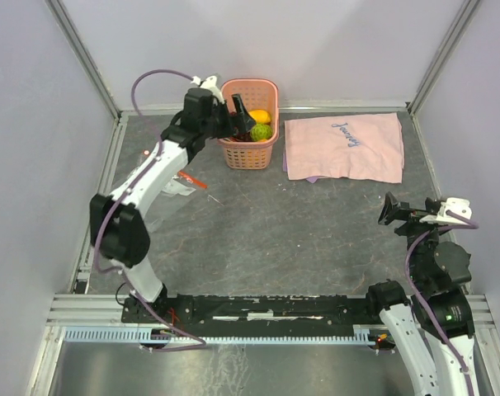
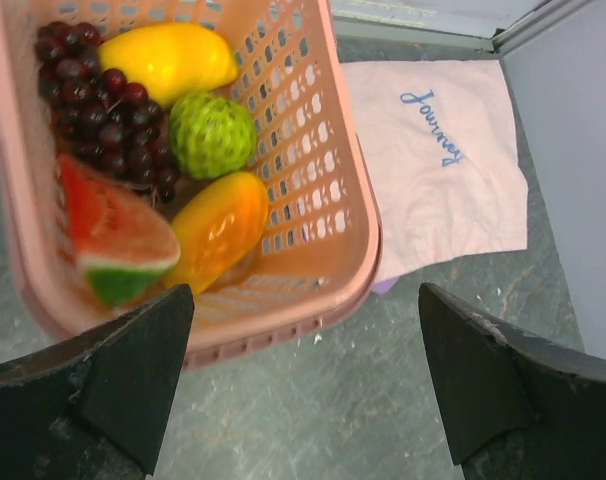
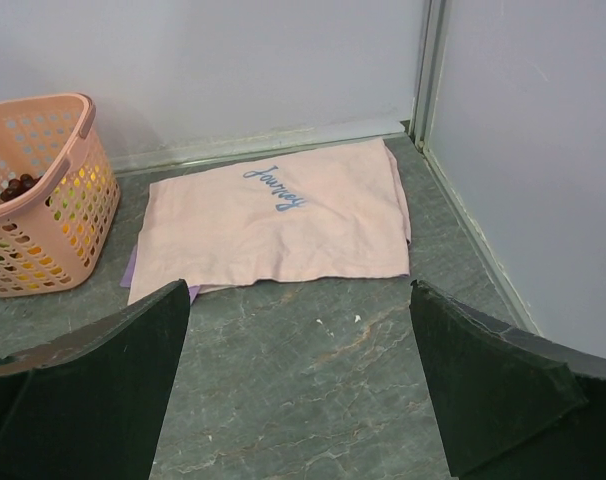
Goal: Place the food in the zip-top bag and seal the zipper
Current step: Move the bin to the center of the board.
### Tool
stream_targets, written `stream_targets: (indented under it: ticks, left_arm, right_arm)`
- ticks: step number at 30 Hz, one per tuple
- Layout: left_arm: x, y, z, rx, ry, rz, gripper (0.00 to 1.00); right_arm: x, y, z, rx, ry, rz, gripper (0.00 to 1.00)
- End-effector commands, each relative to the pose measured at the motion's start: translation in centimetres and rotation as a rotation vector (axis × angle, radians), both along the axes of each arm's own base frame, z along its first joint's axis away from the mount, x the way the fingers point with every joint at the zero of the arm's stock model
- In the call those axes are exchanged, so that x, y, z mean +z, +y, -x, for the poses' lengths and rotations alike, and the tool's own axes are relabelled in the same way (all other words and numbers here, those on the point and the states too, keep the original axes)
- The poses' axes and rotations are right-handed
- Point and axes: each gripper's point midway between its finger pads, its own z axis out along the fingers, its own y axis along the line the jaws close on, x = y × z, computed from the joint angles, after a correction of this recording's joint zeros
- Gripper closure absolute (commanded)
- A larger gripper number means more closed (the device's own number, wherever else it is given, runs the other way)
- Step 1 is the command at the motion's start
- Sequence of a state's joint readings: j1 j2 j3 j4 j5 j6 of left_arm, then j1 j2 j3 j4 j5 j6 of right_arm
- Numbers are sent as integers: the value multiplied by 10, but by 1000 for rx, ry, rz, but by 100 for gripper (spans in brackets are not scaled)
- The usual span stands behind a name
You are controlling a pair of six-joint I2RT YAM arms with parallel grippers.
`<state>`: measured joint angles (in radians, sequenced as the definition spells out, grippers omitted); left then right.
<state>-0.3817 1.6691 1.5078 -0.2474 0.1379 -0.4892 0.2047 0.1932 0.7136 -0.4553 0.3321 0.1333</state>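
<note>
Food point(image 2: 133, 140): lying all together inside the pink basket point(image 2: 328, 190) at the far side of the table point(image 1: 275, 231), none of it bagged yet.
Pieces: grapes point(image 2: 83, 95) and yellow mango point(image 2: 168, 60) resting at the far end, bumpy green fruit point(image 2: 213, 135) in the middle, orange fruit point(image 2: 218, 230) and watermelon slice point(image 2: 113, 235) sitting nearest the wrist camera.
Left gripper point(image 2: 303, 390): hovering just above the basket's near rim, jaws spread wide, holding nothing.
Right gripper point(image 3: 298, 390): waiting well apart from the basket, facing the pink cloth point(image 3: 273, 220), jaws likewise gaping and empty.
Zip-top bag point(image 1: 177, 186): lying flat on the table beneath the left arm point(image 1: 151, 177), partly hidden by it; mouth open or shut, impossible to tell.
Zipper point(image 1: 192, 179): running diagonally in the top view, far-left to near-right, near-right end pointing toward the table's middle.
Step in hand: probably reaching in for a first fruit.
Doing it well: going for the orange fruit, being uppermost and closest; dropping straight down, keeping fingers off the basket wall, closing across the narrow width rather than along the length.
Orange fruit's long axis: slanting near-left to far-right in the wrist view, leaning against the basket's side wall, just beside the watermelon slice.
Loading direction: likely needing each fruit turned lengthwise toward the bag mouth.
</note>
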Motion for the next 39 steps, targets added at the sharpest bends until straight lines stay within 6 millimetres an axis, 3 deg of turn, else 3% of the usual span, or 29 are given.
stream_targets:
  ticks: [1,6,10,15,23,34,39]
  left_arm:
    - [1,-22,-26,-81,-1,-52,1]
    - [-20,-46,-34,-185,52,-135,1]
    - [-40,-63,-23,-253,94,-167,1]
    - [-67,-72,6,-308,167,-214,0]
    - [-81,-66,56,-342,223,-237,0]
    - [-78,-48,127,-396,257,-220,0]
    - [-79,-36,148,-397,266,-224,0]
  right_arm:
    - [14,1,2,6,-64,-19,1]
    - [14,1,2,8,-65,-18,1]
    - [14,1,2,7,-66,-19,1]
    - [14,2,2,13,-66,-21,1]
    - [15,2,3,16,-75,-25,1]
    - [16,2,3,16,-79,-26,1]
    - [16,3,2,17,-75,-25,1]
